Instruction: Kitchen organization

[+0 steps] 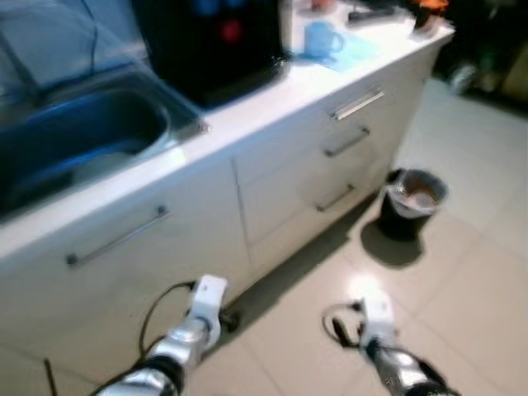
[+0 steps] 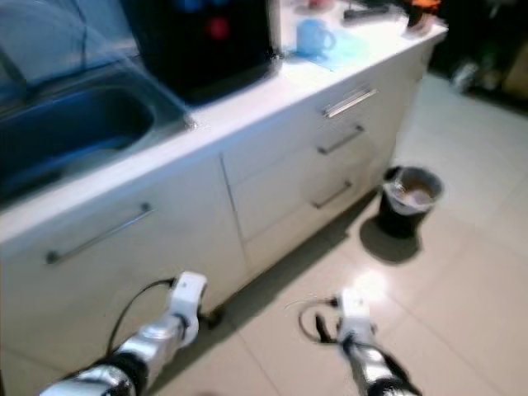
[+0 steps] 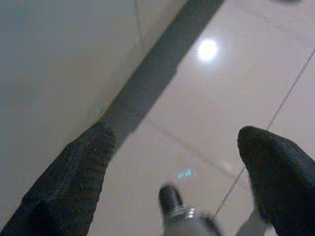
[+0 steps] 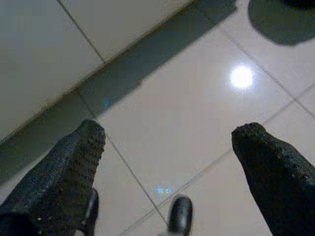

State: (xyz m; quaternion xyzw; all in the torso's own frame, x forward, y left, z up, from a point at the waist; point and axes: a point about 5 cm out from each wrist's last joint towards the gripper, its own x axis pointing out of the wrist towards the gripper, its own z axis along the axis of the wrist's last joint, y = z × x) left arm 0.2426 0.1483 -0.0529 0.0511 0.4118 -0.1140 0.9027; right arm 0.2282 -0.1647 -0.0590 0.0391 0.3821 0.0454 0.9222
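I am standing before a long white kitchen counter [image 1: 247,124], both arms hanging low over the glossy pale floor tiles [image 1: 462,280], neither at work.

Left to right: the stainless steel sink basin [image 1: 82,136] is set into the counter at the far left. Next to it stands a tall black appliance with a red spot on its front [image 1: 210,41]; I cannot tell what it is through the blur. Beyond it a light blue mug [image 1: 322,37] sits on a pale blue cloth or mat [image 1: 355,51], with small dark items at the counter's far end, too blurred to name. Below run white drawers with silver bar handles [image 1: 351,142]. A small black waste bin [image 1: 411,202] stands on the floor beside the cabinet.

The left gripper [image 3: 172,147] points at the floor by the cabinet base, its jaws spread wide and holding nothing. The right gripper [image 4: 167,142] is likewise spread and empty above bare tile.

Judgement: the step in hand is approach and survey. The mug and the far-end clutter look like the likeliest things to tidy, and they are well apart from both grippers. I should halt until the view sharpens, then square up opposite the mug before raising an arm, keeping clear of the bin and the drawer handles.
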